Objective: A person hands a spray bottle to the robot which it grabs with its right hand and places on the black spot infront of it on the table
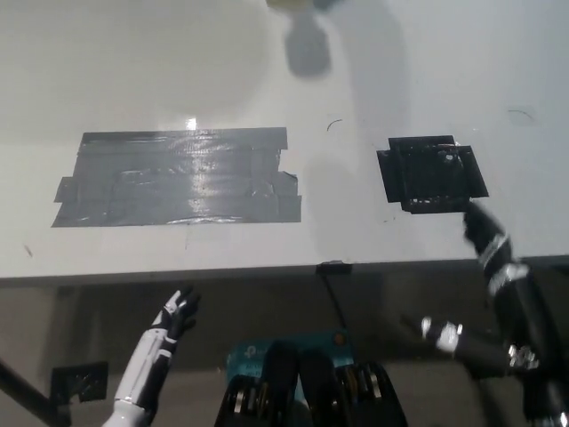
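While the fingers [484,233] of the black right hand [498,267] are seen spread apart and holding nothing, one tip is raised to the near edge of the black spot [433,173], though whether it touches the tape cannot be told from this steep angle. Another finger is extended leftward below the table's front edge. The right arm is angled up from the bottom right corner. The white left hand [176,316] is held low at the lower left, beneath the table edge, its dark fingers loosely parted and empty. On the white table [178,71], the black spot is found right of centre, bare. A large patch of grey tape [178,178], glossy with reflected light, is laid well apart to its left. At the very top edge, a pale yellowish object [298,4], possibly the spray bottle, is only partly caught in view above the table, and a soft grey shadow [307,49] is cast just below it.
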You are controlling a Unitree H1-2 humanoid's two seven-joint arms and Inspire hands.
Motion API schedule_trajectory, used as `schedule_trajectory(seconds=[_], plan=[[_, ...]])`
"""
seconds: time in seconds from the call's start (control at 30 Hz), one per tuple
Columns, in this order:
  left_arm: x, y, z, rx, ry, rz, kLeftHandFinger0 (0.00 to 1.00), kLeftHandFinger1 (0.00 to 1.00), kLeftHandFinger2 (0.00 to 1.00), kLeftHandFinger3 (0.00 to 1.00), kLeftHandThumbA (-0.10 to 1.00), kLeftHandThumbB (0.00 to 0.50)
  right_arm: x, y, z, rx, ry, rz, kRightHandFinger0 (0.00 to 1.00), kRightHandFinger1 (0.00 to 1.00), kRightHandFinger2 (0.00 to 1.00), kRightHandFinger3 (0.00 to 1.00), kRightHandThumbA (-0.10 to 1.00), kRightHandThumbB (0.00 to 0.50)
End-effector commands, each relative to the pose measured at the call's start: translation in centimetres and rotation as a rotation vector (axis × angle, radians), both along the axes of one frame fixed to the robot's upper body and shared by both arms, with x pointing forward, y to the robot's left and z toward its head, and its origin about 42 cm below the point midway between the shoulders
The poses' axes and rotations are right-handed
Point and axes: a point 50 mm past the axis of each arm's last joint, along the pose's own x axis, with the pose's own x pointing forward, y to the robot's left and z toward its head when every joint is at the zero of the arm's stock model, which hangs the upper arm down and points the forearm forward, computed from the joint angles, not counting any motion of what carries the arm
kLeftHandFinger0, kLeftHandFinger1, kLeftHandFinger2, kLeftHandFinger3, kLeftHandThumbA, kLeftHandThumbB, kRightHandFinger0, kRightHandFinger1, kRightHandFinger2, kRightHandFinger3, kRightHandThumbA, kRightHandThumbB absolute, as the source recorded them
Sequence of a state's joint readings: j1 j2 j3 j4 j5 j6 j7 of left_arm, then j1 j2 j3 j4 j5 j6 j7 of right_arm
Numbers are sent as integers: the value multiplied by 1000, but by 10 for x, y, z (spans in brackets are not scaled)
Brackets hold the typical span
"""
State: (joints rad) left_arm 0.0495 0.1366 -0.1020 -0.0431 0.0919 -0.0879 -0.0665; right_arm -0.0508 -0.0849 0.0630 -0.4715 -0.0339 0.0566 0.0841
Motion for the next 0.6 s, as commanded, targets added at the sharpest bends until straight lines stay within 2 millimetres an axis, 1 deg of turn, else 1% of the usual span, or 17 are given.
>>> schedule_trajectory(seconds=[0.0, 0.03, 0.07, 0.1, 0.17, 0.2, 0.23, 0.27, 0.3, 0.37, 0.4, 0.47, 0.5, 0.53, 0.57], plan=[[-4, -6, 9, 12, -59, -19, 1000, 1000, 1000, 1000, 1000, 72, 33, 2, 44, 16, -32, 31, 1000, 1000, 1000, 1000, 1000, 258], [-6, -6, 8, 11, -57, -20, 1000, 1000, 1000, 1000, 1000, 72, 35, 3, 45, 19, -25, 39, 1000, 1000, 1000, 1000, 1000, 257], [-8, -7, 6, 6, -45, -23, 1000, 1000, 1000, 1000, 1000, 78, 44, 4, 49, 52, 11, 52, 1000, 1000, 1000, 1000, 1000, 250], [-8, -7, 7, 3, -43, -25, 1000, 1000, 1000, 1000, 1000, 70, 57, 6, 55, 69, 32, 72, 1000, 1000, 1000, 1000, 1000, 208], [-5, -6, 9, 6, -48, -24, 1000, 1000, 1000, 1000, 1000, 60, 75, 8, 65, 77, 45, 90, 1000, 1000, 1000, 1000, 1000, 199], [-6, -5, 9, 3, -43, -19, 1000, 1000, 1000, 1000, 1000, 64, 86, 10, 69, 78, 67, 92, 1000, 1000, 1000, 1000, 1000, 234], [-8, -4, 9, 1, -38, -17, 1000, 1000, 1000, 1000, 1000, 63, 88, 11, 70, 79, 79, 94, 1000, 1000, 1000, 1000, 1000, 236], [-8, -4, 8, 1, -41, -18, 1000, 1000, 1000, 1000, 1000, 70, 101, 12, 75, 74, 92, 94, 1000, 1000, 1000, 1000, 1000, 295], [-8, -4, 9, 6, -42, -21, 1000, 1000, 1000, 1000, 1000, 64, 111, 13, 80, 75, 101, 95, 1000, 1000, 1000, 1000, 1000, 306], [-8, -4, 10, 10, -45, -22, 1000, 1000, 1000, 1000, 1000, 58, 123, 15, 87, 72, 109, 98, 1000, 1000, 1000, 1000, 1000, 318], [-11, -5, 8, 4, -40, -22, 1000, 1000, 1000, 1000, 1000, 66, 134, 17, 91, 59, 138, 101, 1000, 1000, 1000, 1000, 1000, 332], [-11, -5, 8, 7, -42, -24, 1000, 1000, 1000, 1000, 1000, 48, 147, 20, 95, 40, 174, 105, 1000, 1000, 1000, 1000, 1000, 349], [-9, -5, 10, 14, -52, -23, 1000, 1000, 1000, 1000, 1000, 41, 162, 26, 100, 51, 198, 125, 1000, 1000, 1000, 1000, 1000, 364], [-9, -5, 10, 13, -52, -23, 1000, 1000, 1000, 1000, 1000, 35, 166, 27, 101, 48, 205, 126, 1000, 1000, 1000, 1000, 1000, 353], [-10, -7, 10, 2, -52, -23, 1000, 1000, 1000, 1000, 1000, 22, 174, 29, 103, 40, 215, 123, 1000, 1000, 1000, 1000, 1000, 371]])
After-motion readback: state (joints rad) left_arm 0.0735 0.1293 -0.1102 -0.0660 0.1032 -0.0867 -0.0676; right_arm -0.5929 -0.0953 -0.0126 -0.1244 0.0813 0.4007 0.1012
